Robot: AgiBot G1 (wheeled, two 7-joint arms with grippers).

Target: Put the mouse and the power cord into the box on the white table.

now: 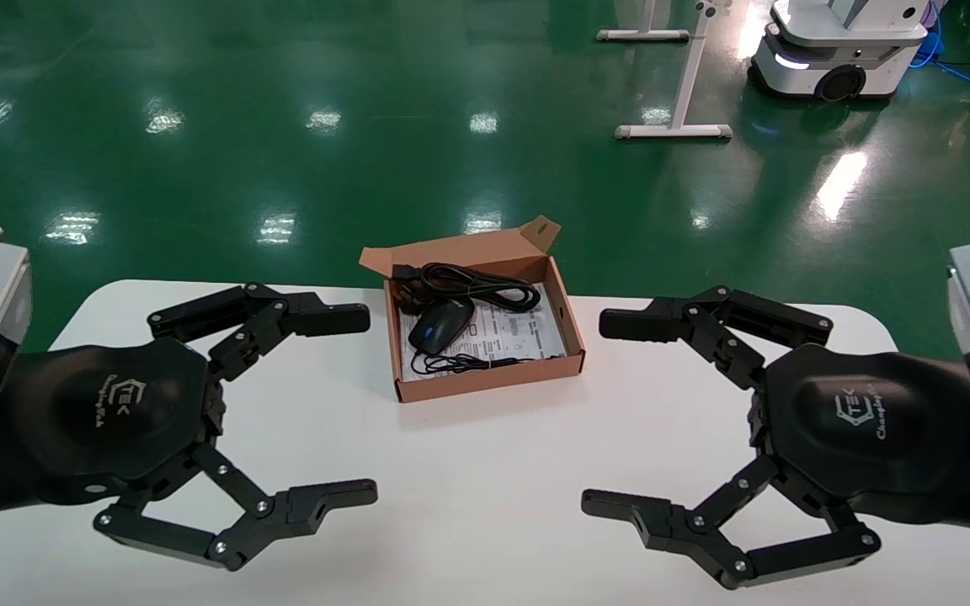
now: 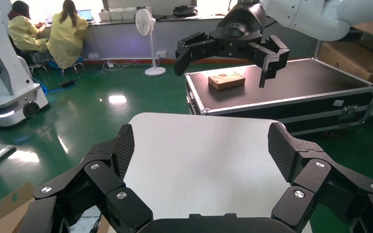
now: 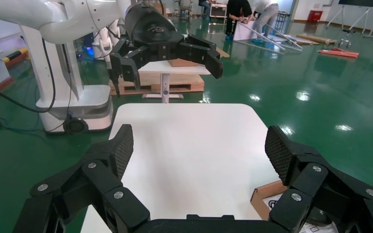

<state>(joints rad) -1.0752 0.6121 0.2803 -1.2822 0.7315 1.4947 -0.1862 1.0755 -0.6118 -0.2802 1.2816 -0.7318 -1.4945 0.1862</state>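
Note:
The brown cardboard box (image 1: 489,383) sits open at the far middle of the white table (image 1: 468,471), its lid flap standing up behind. Inside it the black mouse (image 1: 441,323) with a blue wheel lies on a white printed sheet, its thin wire looped toward the front wall. The coiled power cord (image 1: 478,286) lies at the back of the box. My left gripper (image 1: 354,406) hangs open over the table left of the box, holding nothing. My right gripper (image 1: 611,412) hangs open to the right of the box, also holding nothing. A corner of the box (image 3: 267,195) shows in the right wrist view.
Green floor surrounds the table. Beyond it stand a white stand's feet (image 1: 674,130) and a white mobile robot base (image 1: 830,59). The left wrist view shows a black flight case (image 2: 281,87) with a small carton on it, and two seated people (image 2: 53,34).

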